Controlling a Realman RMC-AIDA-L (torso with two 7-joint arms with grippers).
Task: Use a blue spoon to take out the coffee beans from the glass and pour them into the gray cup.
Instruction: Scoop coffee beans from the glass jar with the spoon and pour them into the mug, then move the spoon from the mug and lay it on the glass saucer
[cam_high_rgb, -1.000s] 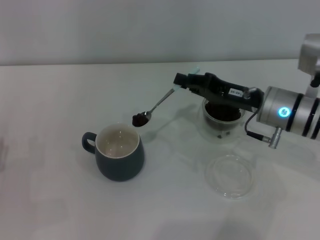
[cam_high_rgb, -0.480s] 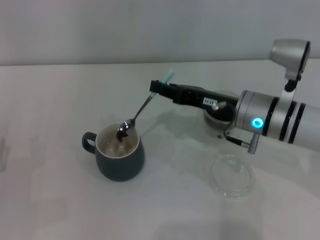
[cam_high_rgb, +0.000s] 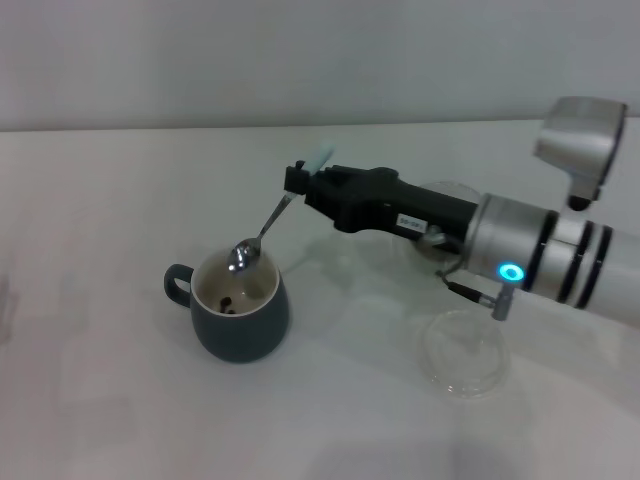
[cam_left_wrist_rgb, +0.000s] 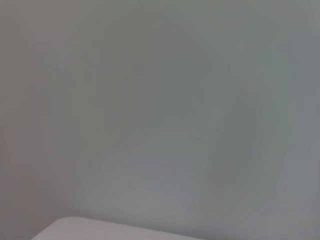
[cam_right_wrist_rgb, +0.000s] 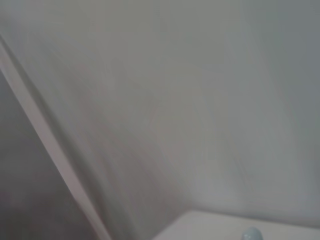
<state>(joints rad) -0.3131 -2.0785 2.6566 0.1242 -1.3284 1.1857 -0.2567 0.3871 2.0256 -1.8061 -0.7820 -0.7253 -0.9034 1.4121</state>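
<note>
Right pincer (cam_high_rgb: 300, 182) pinches your blue spoon (cam_high_rgb: 262, 232), handle slanting up-right, bowl tipped over the gray cup (cam_high_rgb: 238, 306), glass (cam_high_rgb: 445, 215) behind the arm.

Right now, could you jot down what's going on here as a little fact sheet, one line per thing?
right gripper: shut on the blue spoon's handle, above the table
blue spoon: tilted, bowl over the gray cup's mouth, looks emptied
gray cup: upright, handle toward the robot's left
coffee beans: a few lying inside the gray cup
glass: mostly hidden behind the right arm
clear dish: flat on the table, nearer the robot
left gripper: not in view
</note>
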